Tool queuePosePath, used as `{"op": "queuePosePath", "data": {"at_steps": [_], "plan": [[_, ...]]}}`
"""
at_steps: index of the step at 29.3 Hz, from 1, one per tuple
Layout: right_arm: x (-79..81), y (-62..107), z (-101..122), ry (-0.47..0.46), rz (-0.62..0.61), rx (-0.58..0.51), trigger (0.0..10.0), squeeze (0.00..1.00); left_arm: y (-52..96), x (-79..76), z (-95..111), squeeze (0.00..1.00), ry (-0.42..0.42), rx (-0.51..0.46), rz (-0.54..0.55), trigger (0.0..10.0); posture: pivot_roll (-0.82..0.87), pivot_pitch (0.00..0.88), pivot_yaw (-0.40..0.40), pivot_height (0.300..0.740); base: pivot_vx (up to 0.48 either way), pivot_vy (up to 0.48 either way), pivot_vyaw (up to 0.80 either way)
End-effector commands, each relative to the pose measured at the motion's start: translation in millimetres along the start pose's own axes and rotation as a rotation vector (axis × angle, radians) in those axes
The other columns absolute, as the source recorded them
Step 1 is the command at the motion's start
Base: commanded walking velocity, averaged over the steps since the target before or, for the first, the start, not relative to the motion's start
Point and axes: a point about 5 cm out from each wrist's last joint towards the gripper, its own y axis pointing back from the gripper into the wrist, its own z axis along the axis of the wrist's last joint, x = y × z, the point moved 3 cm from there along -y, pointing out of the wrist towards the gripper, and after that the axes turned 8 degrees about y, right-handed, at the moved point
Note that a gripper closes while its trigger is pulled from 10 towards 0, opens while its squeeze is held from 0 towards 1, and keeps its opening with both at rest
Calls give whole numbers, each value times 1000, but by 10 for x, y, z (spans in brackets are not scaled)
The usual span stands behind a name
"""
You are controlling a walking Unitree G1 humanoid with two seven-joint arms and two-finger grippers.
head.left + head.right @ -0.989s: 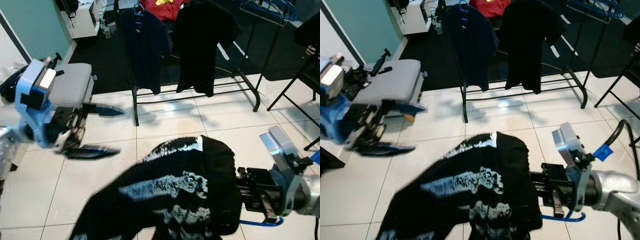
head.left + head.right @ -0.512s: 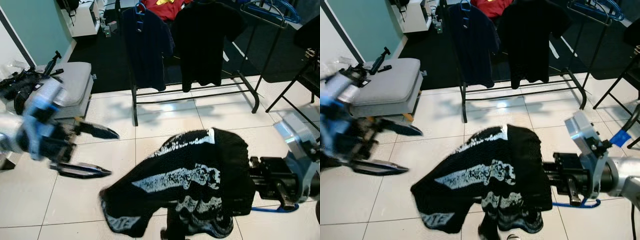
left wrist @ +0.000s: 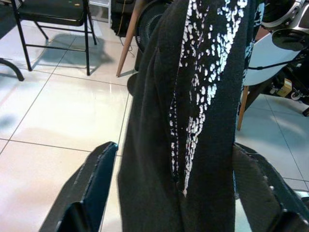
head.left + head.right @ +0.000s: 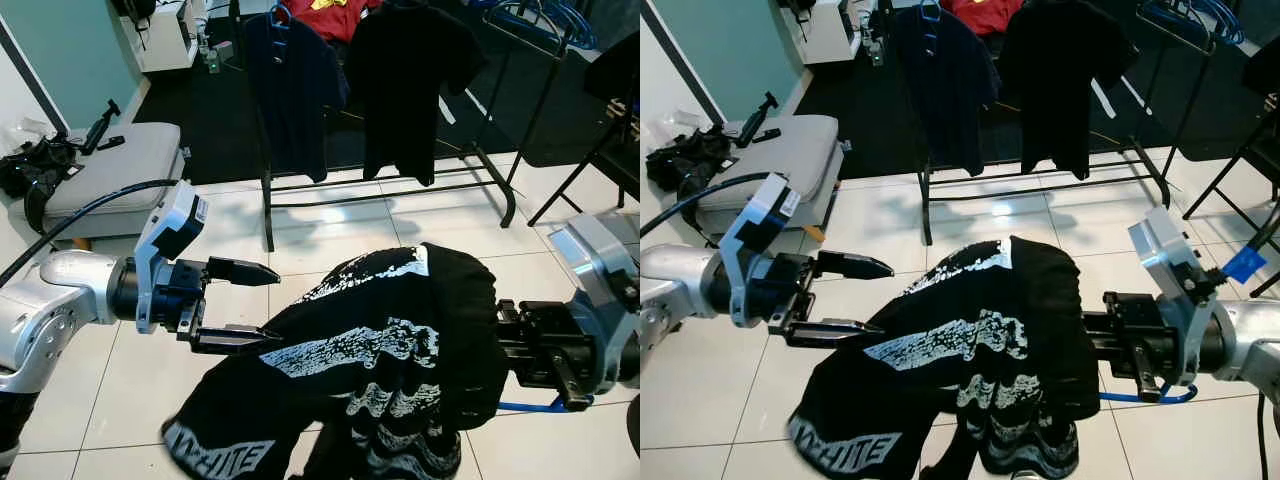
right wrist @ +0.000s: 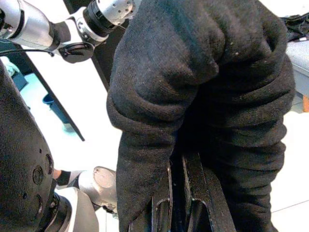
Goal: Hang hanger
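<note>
1. Your right gripper (image 4: 490, 345) is buried in the black sweater (image 4: 380, 370); its fingers (image 5: 186, 203) lie pressed together with the cloth bunched over them, so they are clamped on the garment.
2. A blue hanger (image 4: 525, 407) shows as a thin blue curve just below your right gripper, partly hidden by the sweater. You cannot tell from here whether it sits inside the garment.
3. The sweater hangs in the air over the white tiled floor (image 4: 330, 245), draped from your right gripper toward your left, with white print across its front and a lettered hem drooping lowest on your left side.
4. Your left gripper (image 4: 250, 305) is at the sweater's left edge with its fingers (image 3: 99, 181) spread wide. In the left wrist view the cloth runs between the two fingers, but neither is pressing it.
5. The clothes rack (image 4: 500, 175) stands ahead of you, well apart from the sweater, already carrying a dark navy shirt (image 4: 295, 90) on a blue hanger and a black shirt (image 4: 405, 85) beside it.
6. A grey cushioned stool (image 4: 110, 180) sits to your left of the rack, and a folding chair (image 4: 600, 130) stands at your far right.
</note>
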Motion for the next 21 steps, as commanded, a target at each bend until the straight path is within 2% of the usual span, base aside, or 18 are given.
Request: {"op": "queuePosePath", "data": {"at_steps": [1, 9, 13, 21], "plan": [[15, -23, 54, 19, 25, -22, 0, 0, -46, -30, -3, 0, 11, 0, -7, 0, -44, 141, 65, 740, 0, 0, 0], [-12, -30, 25, 15, 10, -22, 0, 0, -116, -123, 24, 0, 21, -27, -50, 0, -44, 135, 61, 740, 0, 0, 0], [-31, -16, 5, 14, -6, -18, 0, 0, -104, -158, 58, 0, 21, -49, -70, 0, -44, 133, 58, 740, 0, 0, 0], [-53, 3, -8, 15, -27, -11, 0, 0, -53, -88, 110, 0, 2, -70, -21, 0, -47, 128, 55, 740, 0, 0, 0]]}}
